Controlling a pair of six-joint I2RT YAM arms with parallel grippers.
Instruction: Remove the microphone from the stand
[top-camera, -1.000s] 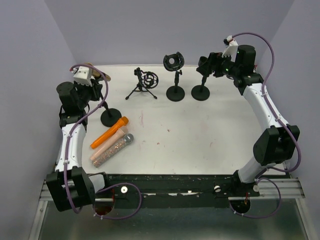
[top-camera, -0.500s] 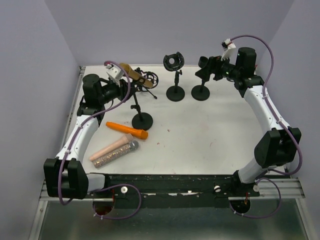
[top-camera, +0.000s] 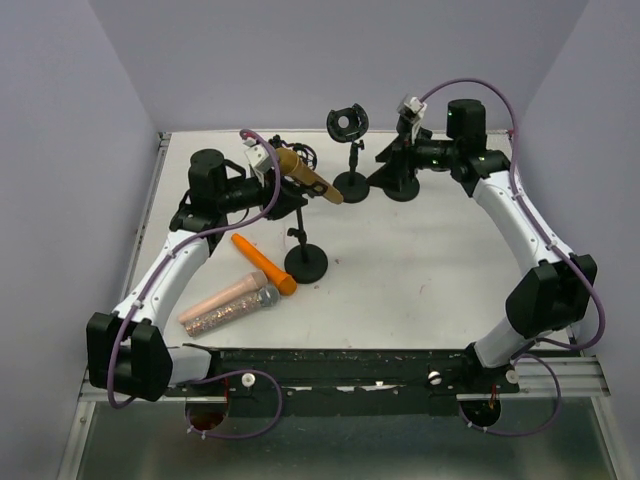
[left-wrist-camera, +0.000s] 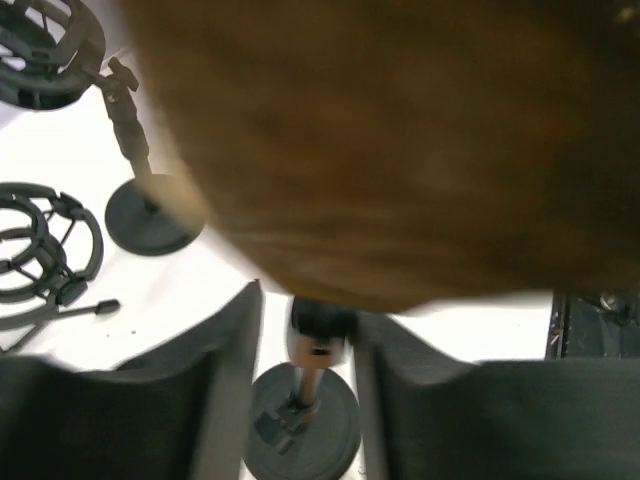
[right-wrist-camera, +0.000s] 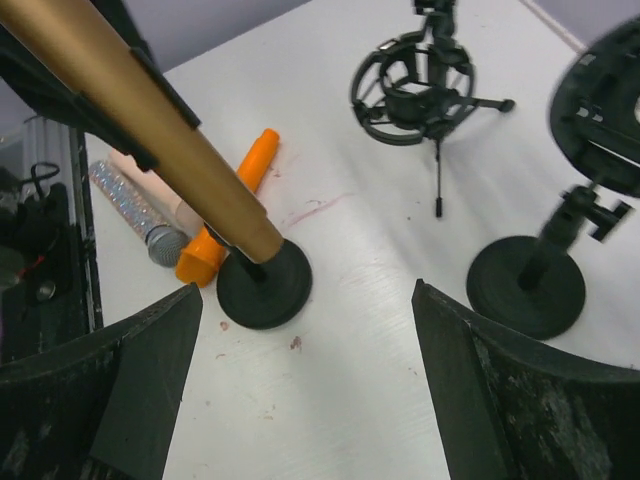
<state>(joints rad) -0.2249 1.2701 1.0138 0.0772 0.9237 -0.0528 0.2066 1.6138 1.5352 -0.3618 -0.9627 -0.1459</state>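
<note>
Microphone handling is the concern here: the gold microphone (top-camera: 310, 180) sits tilted over the left-centre of the table (top-camera: 420, 270), apparently seated at the top of its stand (top-camera: 306, 262), whose round base rests just beside the tip of an orange microphone (top-camera: 262, 262). The left pincer (top-camera: 268, 163) is partway closed and seems to be around the stand's pole just below the gold body, though its wrist view is mostly brown blur, with only the stand's pole showing between the dark fingers (left-wrist-camera: 225, 390). The right pincer (right-wrist-camera: 305, 290) stands wide open with nothing in it, looking down at the gold tube and the stand's base. I judge the microphone to be a stiff, smooth tube of moderate weight, likely slippery under hard pads, so a firm hold across the straight middle of the body suits it better than one at either end. The stand looks bottom-heavy and would probably come along with any pull, so the left pincer should pin the pole while the tube is drawn out along its own axis. Pink (top-camera: 222, 293) and glitter (top-camera: 232, 306) microphones lie nearby.
</note>
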